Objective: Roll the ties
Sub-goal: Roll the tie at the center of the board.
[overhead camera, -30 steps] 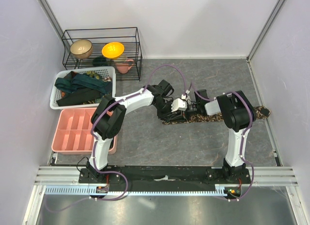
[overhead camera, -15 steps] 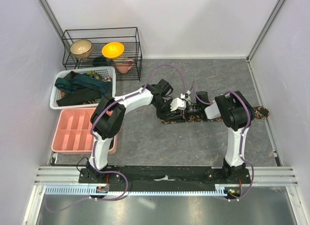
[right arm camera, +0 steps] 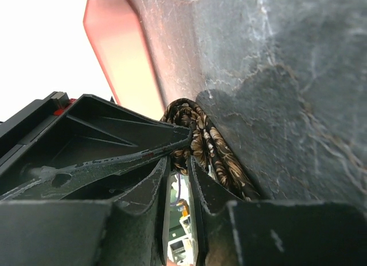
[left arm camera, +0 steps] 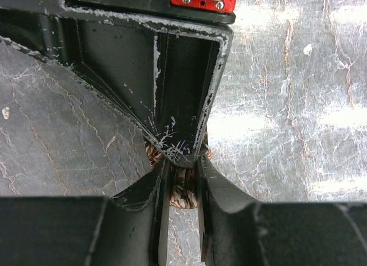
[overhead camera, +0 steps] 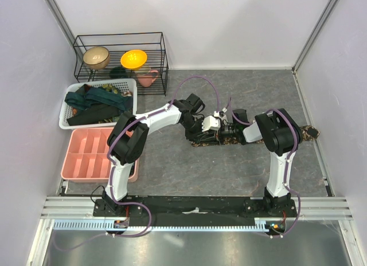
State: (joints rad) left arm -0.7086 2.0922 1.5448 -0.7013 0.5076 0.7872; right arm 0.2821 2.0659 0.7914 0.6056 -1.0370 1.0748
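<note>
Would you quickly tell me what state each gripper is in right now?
Left gripper: closed on the brown speckled tie.
Right gripper: at that tie, cannot be told.

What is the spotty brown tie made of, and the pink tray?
The brown tie looks like soft matte fabric, probably woven: it bunches and folds. The pink tray looks like hard plastic: smooth, even-coloured walls and dividers in one piece.

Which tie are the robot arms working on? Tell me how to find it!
Look at the middle of the grey table, where the left arm and the right arm meet. A long strip lies there, stretching right: the brown-and-tan speckled tie. The other ties are dark and piled in the white basket at the left.
</note>
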